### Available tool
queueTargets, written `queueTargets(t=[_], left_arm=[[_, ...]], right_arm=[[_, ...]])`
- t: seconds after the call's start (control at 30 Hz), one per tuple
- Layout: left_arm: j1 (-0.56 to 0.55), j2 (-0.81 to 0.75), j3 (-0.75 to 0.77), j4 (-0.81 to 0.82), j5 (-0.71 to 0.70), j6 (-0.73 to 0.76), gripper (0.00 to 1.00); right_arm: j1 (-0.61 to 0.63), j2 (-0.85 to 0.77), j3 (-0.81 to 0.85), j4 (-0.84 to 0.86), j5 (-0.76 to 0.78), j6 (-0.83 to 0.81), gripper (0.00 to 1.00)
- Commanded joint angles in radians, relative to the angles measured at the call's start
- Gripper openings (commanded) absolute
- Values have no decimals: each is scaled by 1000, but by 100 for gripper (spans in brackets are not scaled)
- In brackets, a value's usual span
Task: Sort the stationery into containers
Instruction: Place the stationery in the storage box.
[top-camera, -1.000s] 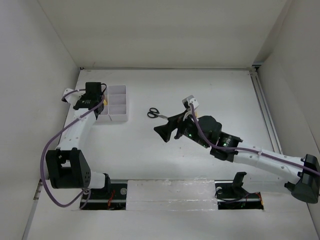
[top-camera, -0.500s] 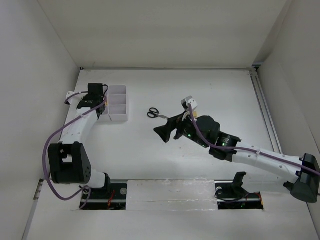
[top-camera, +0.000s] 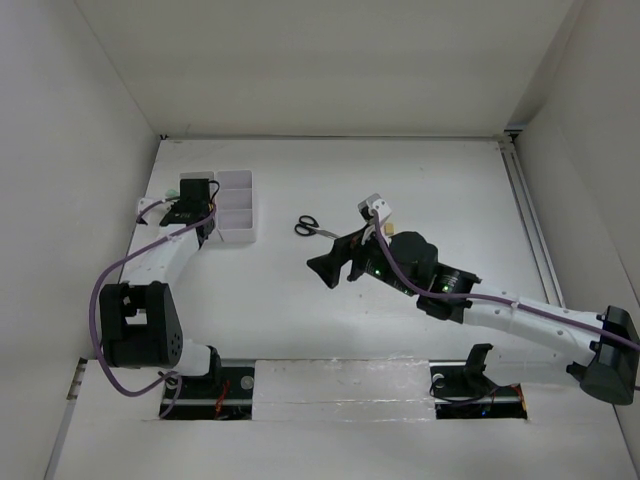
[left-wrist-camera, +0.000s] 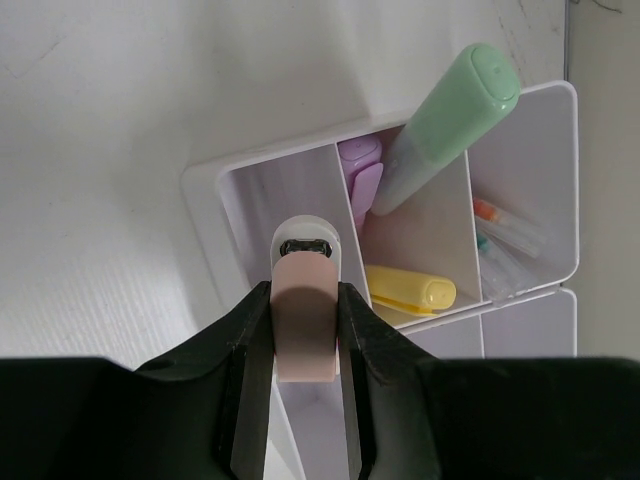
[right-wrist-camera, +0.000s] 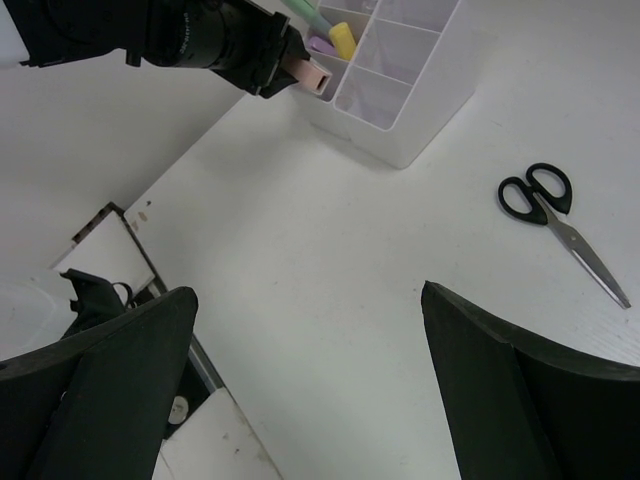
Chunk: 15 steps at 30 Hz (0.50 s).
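Step in hand: the eraser is judged to be at the drop-off stage, carried to the tray and not yet released.
Left gripper: closed narrowly on the eraser, which is pinched by its pink sides with the white end sticking out past the fingertips.
Eraser position: held at the rim of a corner compartment that looks empty, next to the one with the purple highlighter. Whether the tip is already below the rim cannot be told.
Tray contents: a green highlighter is leaned across a divider, a yellow highlighter is lying low, and thin pens are seen in the far compartment.
Right gripper: spread wide, nothing held, hovering over bare table.
Scissors: flat on the table, well apart from the tray, untouched.
Next move: the eraser should be centred over the open compartment, clear of the divider, and the left fingers parted. The scissors are then left to be collected, probably by the right gripper.
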Motion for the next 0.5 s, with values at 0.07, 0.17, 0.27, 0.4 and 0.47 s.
queueTargets(t=[0.07, 0.17, 0.27, 0.4, 0.47], left_arm=[[2, -23, -42, 78, -23, -70, 0], [2, -23, -65, 104, -23, -81, 0], [2, -23, -74, 113, -32, -92, 0], [2, -14, -84, 147, -32, -92, 0], [2, -14, -84, 147, -32, -92, 0]], right_arm=[[-7, 5, 0, 26, -39, -22, 100], [-7, 5, 0, 26, -39, -22, 100], [-7, 5, 0, 26, -50, -22, 100], [-7, 5, 0, 26, -73, -31, 100], [-7, 5, 0, 26, -73, -31, 100]])
